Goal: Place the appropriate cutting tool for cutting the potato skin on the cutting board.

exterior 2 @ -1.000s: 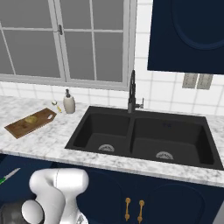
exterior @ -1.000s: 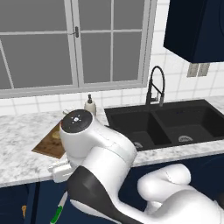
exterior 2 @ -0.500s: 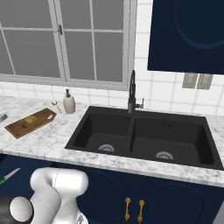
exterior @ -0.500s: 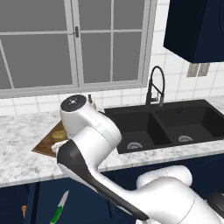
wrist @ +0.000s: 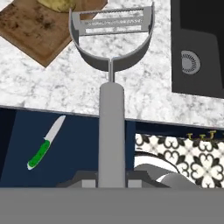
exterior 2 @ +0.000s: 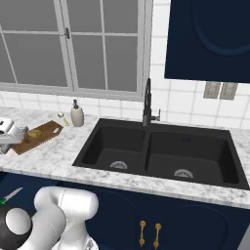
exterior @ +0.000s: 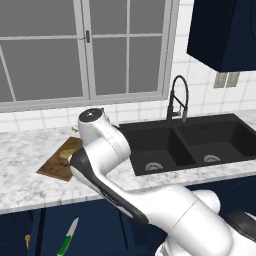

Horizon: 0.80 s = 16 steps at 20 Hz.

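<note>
Just short of the cutting board, you've got the peeler pinched in the gripper, over the counter. Pickup done; placing on board w/ potato left.

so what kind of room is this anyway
A kitchen, rendered rather than real. A black double sink with a tall faucet is set in a marble counter under a window, and a wooden cutting board carries a potato. The hand holds a peeler.
</note>
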### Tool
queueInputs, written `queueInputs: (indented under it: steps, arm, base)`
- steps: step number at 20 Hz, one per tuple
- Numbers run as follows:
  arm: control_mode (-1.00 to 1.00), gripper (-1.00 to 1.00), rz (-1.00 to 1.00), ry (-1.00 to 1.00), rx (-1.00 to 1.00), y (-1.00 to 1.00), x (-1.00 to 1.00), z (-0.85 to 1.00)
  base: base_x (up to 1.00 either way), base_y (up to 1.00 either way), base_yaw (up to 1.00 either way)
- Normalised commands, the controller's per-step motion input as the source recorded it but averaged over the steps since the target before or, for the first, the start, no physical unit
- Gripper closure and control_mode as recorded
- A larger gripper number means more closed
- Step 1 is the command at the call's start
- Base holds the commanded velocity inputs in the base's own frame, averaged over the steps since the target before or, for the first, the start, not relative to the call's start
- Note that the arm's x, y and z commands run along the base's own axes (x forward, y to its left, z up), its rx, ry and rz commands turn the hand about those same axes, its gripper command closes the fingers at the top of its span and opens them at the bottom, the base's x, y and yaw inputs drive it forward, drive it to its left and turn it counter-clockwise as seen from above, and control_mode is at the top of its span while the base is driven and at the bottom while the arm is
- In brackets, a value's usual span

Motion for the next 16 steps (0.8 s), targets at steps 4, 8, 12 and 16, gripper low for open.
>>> queueInputs:
  steps: [4, 8, 12, 16]
  arm:
    - [-1.00, 1.00, -0.04, 0.01, 0.00, 0.26, 0.96, -0.04]
    - [-1.00, 1.00, -0.09, 0.02, 0.00, 0.63, 1.00, 0.00]
    - [-1.00, 1.00, -0.05, 0.04, 0.00, 0.29, 0.41, 0.00]
    - [-1.00, 1.00, 0.00, 0.03, 0.00, 0.58, 0.74, -0.24]
  base:
    - [0.00, 0.00, 0.00]
    - [0.00, 0.00, 0.00]
    - [0.00, 0.00, 0.00]
    - [0.00, 0.00, 0.00]
